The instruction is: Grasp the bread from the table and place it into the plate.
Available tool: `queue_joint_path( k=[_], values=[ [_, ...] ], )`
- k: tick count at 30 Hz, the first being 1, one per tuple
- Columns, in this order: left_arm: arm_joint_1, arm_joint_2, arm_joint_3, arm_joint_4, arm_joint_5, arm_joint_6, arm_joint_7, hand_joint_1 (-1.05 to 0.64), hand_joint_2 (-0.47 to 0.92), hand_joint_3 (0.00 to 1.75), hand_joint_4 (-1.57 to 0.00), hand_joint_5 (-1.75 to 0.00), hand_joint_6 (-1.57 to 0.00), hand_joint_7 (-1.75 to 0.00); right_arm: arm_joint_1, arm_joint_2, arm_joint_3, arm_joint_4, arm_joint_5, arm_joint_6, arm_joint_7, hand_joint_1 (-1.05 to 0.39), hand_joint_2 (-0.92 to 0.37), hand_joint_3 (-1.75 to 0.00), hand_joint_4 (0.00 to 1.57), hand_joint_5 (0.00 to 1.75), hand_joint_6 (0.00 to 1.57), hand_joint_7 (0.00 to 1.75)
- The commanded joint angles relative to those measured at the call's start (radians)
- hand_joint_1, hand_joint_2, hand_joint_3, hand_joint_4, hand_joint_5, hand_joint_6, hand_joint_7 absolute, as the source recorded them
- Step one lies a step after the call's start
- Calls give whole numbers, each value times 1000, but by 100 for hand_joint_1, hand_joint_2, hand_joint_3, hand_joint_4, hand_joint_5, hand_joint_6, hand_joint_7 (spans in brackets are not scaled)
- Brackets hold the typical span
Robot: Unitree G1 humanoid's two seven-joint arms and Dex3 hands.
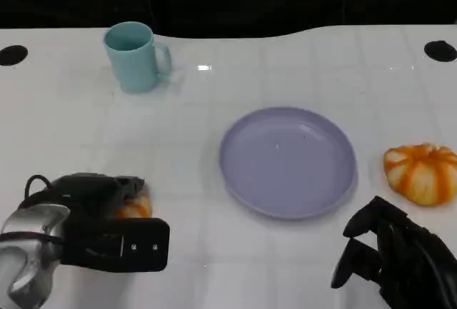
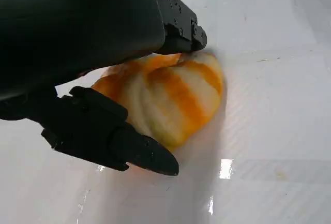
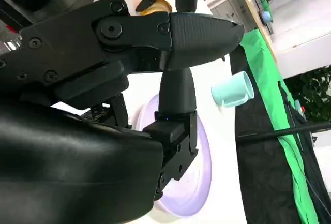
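Left hand, matte black fingers spread open around glossy, ridged, orange-striped bread on white table.

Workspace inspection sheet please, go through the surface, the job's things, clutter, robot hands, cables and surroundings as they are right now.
Surface: white glossy table, with a black round hole at each far corner.
Job's things: bread, orange and white striped, on the table by the left robot hand; purple plate at centre, nothing in it.
Clutter: teal mug far left, upright; a second striped bun right of the plate.
Robot hands: left robot hand has fingers on both sides of the bread, touching it, bread not lifted; right robot hand holds nothing, fingers curled.
Cables: black cable at the left wrist.
Surroundings: black backdrop behind the table; green cloth beside it.
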Motion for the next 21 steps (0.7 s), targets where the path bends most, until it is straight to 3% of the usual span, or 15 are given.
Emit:
queue_joint_path(
  k=[1,2,3,5,6,8,11,12,13,14,15,18,21],
  values=[
    [5,-12,19,89,-62,-38,93,-28,90,4,-31,-17,-36,-9,2,-10,-6,-5,-1,-6,0,-53,-92,-48,64,175,44,170],
    [6,-17,29,109,-81,-56,123,-25,91,7,-41,-22,-44,-10,2,-10,-7,-7,0,-5,-1,-54,-92,-48,64,175,44,170],
    [5,-23,40,132,-102,-77,155,-21,92,16,-56,-34,-61,-13,3,-10,-7,-9,0,-2,-3,-54,-92,-48,64,175,43,170],
    [0,-28,52,178,-130,-126,216,-19,92,26,-67,-51,-81,-15,4,-10,-7,-12,1,1,-4,-54,-92,-48,64,175,43,170],
    [-4,-28,54,200,-139,-151,244,-19,92,29,-73,-91,-97,-26,4,-10,-8,-12,3,1,-3,-54,-92,-48,63,175,42,170],
    [-12,-27,51,232,-150,-183,277,-19,92,30,-73,-116,-104,-34,4,-10,-8,-11,4,1,-2,-54,-92,-48,63,175,42,170],
    [-21,-27,46,266,-154,-228,345,-19,92,31,-73,-125,-106,-37,4,-11,-7,-13,2,1,-2,-54,-92,-48,63,175,41,170],
    [-23,-28,48,280,-152,-253,388,-22,92,44,-80,-154,-86,-114,4,-11,-6,-13,1,1,-3,-53,-92,-48,63,175,41,170],
    [-23,-29,50,293,-152,-281,432,-23,91,49,-82,-164,-76,-143,5,-12,-4,-15,-3,-1,-4,-53,-92,-48,63,175,41,170],
    [-25,-30,50,304,-152,-302,462,-23,89,51,-83,-169,-71,-159,6,-12,-3,-17,-5,-2,-4,-53,-92,-48,63,175,41,170],
    [-26,-31,52,312,-156,-321,484,-22,88,52,-84,-172,-68,-168,7,-11,-3,-17,-6,-6,-4,-53,-92,-49,62,175,41,170],
    [-28,-32,56,329,-166,-363,527,-21,86,54,-86,-174,-67,-174,7,-9,-6,-17,1,-2,-4,-52,-92,-49,62,175,41,170],
    [-23,-31,61,327,-168,-407,574,-21,73,84,-84,-175,-66,-175,7,-9,-9,-19,8,10,-6,-53,-92,-49,62,175,41,170]
  ],
)
